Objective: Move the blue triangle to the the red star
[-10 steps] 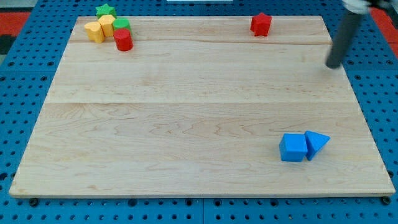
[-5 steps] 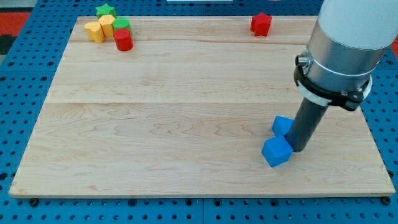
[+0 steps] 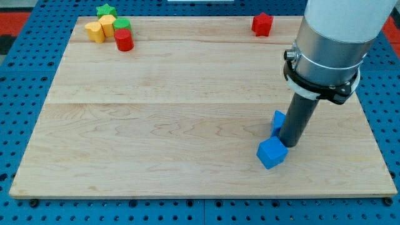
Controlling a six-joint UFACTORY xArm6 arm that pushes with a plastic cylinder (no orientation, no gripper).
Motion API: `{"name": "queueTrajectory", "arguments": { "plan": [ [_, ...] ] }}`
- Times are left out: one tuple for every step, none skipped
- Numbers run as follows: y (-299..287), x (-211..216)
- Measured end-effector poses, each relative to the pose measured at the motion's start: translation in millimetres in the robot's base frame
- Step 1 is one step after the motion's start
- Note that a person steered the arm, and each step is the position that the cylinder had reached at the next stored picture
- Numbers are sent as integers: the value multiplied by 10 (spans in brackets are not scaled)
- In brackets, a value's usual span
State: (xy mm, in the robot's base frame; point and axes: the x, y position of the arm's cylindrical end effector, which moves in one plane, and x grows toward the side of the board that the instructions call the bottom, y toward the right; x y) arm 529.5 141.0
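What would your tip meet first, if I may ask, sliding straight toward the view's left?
Most likely the blue cube, just left of and below my tip, apparently touching it; the blue triangle, partly hidden behind the rod, lies above that line.

Wooden desk [image 3: 187,119] on blue pegboard. Top-left cluster: green star [image 3: 106,10], two yellow blocks [image 3: 94,30] [image 3: 107,24], green block [image 3: 122,25], red cylinder [image 3: 124,40]. Red star [image 3: 262,24] near the top edge, right. Blue cube [image 3: 271,153] lower right, blue triangle [image 3: 278,120] just above it, partly hidden.
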Motion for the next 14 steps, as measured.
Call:
{"name": "queueTrajectory", "arguments": {
  "plan": [
    [0,-9],
    [0,-18],
    [-93,-21],
    [-179,-103],
    [-188,-328],
    [-188,-541],
    [-188,-794],
    [-188,-1035],
    [-188,-1382],
    [-189,-1746],
    [-189,-2069],
    [-189,-2351],
    [221,-2254],
    [785,-1561]
  ]
}}
